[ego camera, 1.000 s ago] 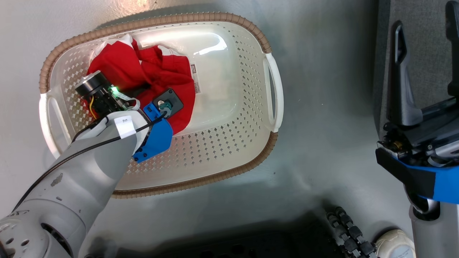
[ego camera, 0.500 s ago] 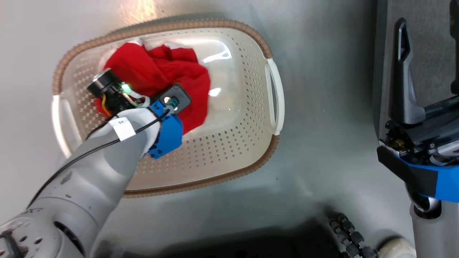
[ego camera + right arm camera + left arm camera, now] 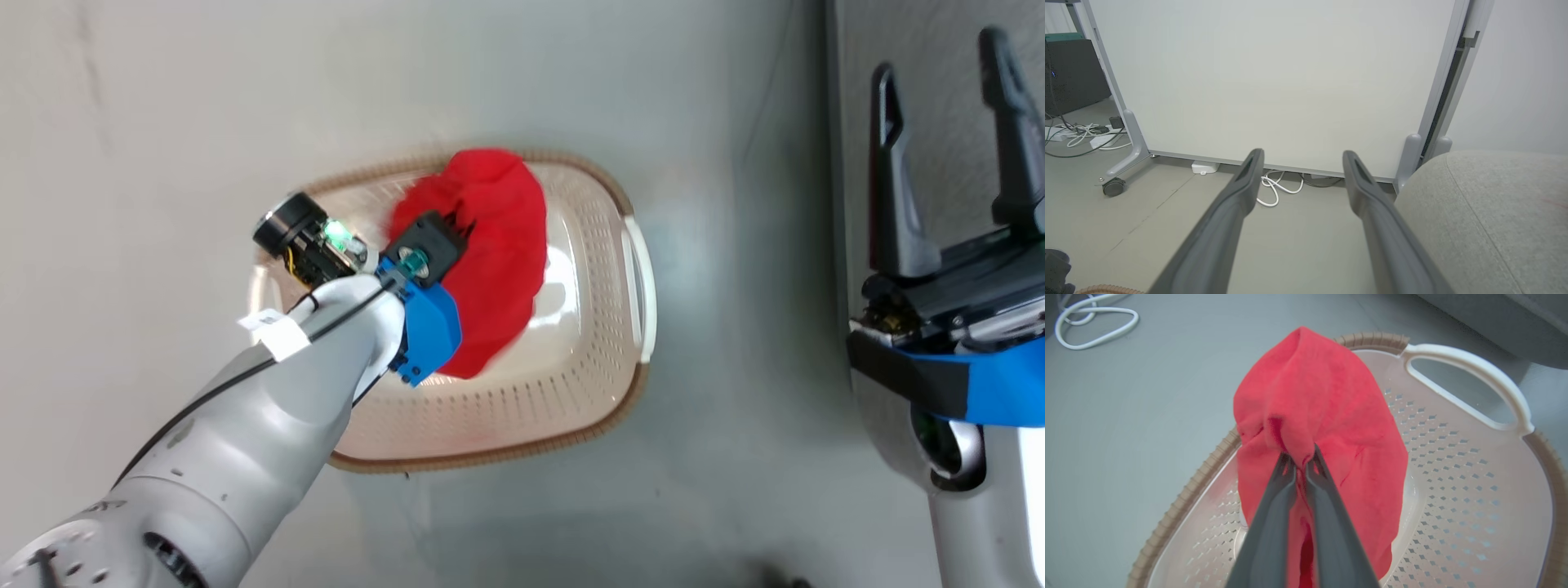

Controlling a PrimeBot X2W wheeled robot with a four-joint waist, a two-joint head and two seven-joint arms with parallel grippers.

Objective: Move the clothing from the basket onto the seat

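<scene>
A bright red piece of clothing (image 3: 490, 245) hangs bunched above the cream basket (image 3: 596, 384) with its brown rim. My left gripper (image 3: 1299, 460) is shut on the top fold of the clothing (image 3: 1323, 416), which drapes down into the basket (image 3: 1453, 465). In the head view the left wrist covers the fingertips. At the right, my right gripper (image 3: 943, 106) is open and holds nothing, in front of the grey seat (image 3: 931, 49). The right wrist view shows the right gripper (image 3: 1300, 159) open beside the seat (image 3: 1494, 212).
The basket stands on a grey floor (image 3: 163, 163). A white cable (image 3: 1090, 322) lies on the floor beyond it. A white wheeled partition (image 3: 1274, 81) stands ahead of the right gripper, with cables (image 3: 1278, 188) at its foot.
My left gripper has shut on the red clothing and lifted it up out of the basket's bottom. The head camera has moved, so the basket looks smaller. The right gripper stays open.
</scene>
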